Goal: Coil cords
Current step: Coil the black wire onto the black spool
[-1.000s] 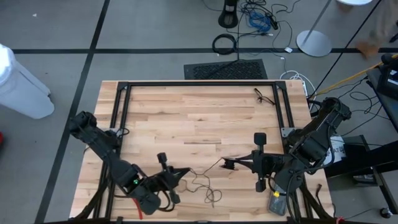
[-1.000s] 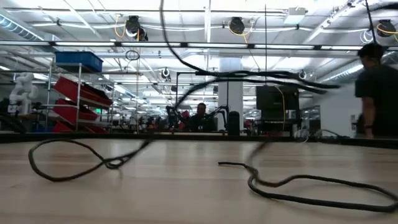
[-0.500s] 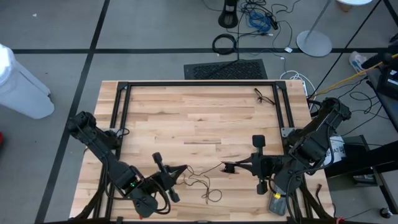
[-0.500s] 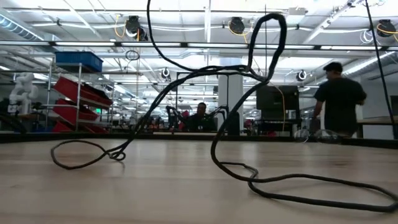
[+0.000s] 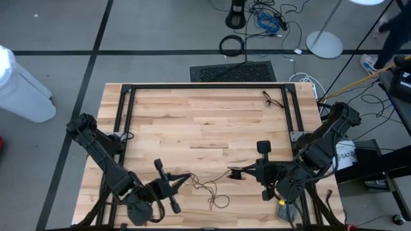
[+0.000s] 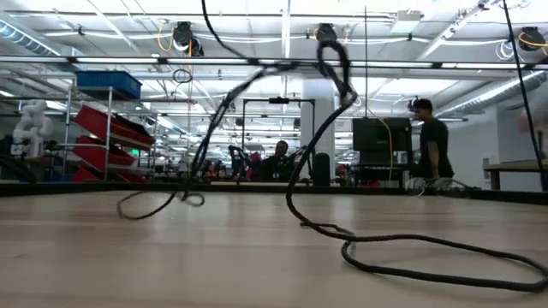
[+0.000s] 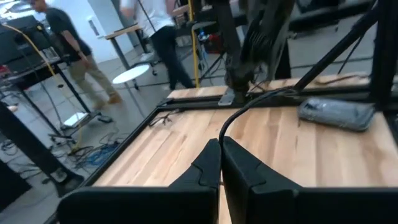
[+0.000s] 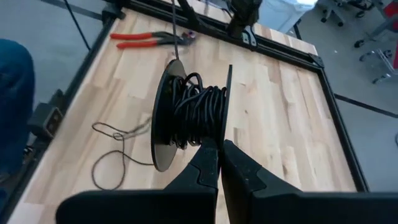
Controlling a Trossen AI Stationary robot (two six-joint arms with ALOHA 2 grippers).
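Right wrist view: right gripper [image 8: 219, 149] clamps the spool [image 8: 186, 112]; left gripper [image 7: 221, 155] pinches the cord [image 7: 249, 106]. Feed slack steadily, avoiding tangles.

Red-handled pliers [image 8: 144, 38] on wooden table [image 5: 192, 122]

No readable text, labels or numbers.

Two dark, near-black jointed arms of rounded, bulky segments, thin black cables along the links. Left claw [image 5: 184, 176] and right claw [image 5: 232, 172]: matte black, angular tapered fingers [image 7: 205, 171] with flat inner faces. White label near the right arm's base.
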